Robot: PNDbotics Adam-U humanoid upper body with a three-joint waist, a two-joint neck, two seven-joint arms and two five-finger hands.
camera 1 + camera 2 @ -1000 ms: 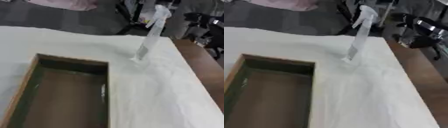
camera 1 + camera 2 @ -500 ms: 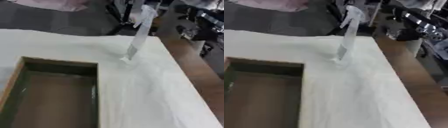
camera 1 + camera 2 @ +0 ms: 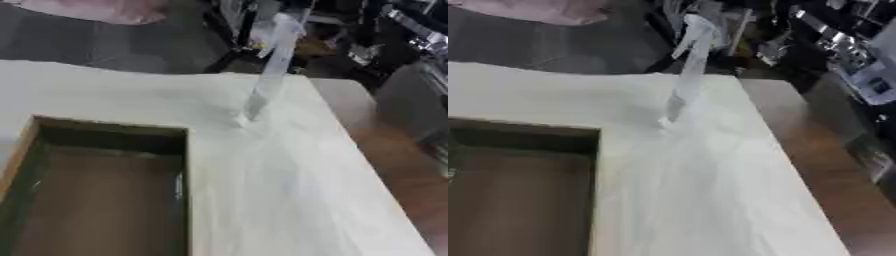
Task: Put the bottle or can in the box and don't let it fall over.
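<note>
Now the counter (image 3: 289, 200), covered with a white cloth (image 3: 702, 200), fills most of both views, and its bare brown wood shows along the right side. On its left part lies the box (image 3: 96, 200), a shallow wooden tray with a brown floor, open at the top and with nothing inside that I can make out. Only its right part shows in the right eye view.

Beyond the box, near the far edge of the counter, stands the bottle (image 3: 267, 75). It is tall, thin and pale, almost see-through, with a spray-like head at the top. It stands on the cloth with its base a little apart from the far right corner of the box, and it appears tilted to the right in the views.

Neither hand of the robot shows in any view, so I cannot tell whether the fingers are open or closed.

Compared with the pictures of one second and half a second ago, the whole scene has shifted: the box sits more to the left and the bottle nearer the centre. The camera has moved; the bottle keeps the same place beside the box corner and is upright as before.
</note>
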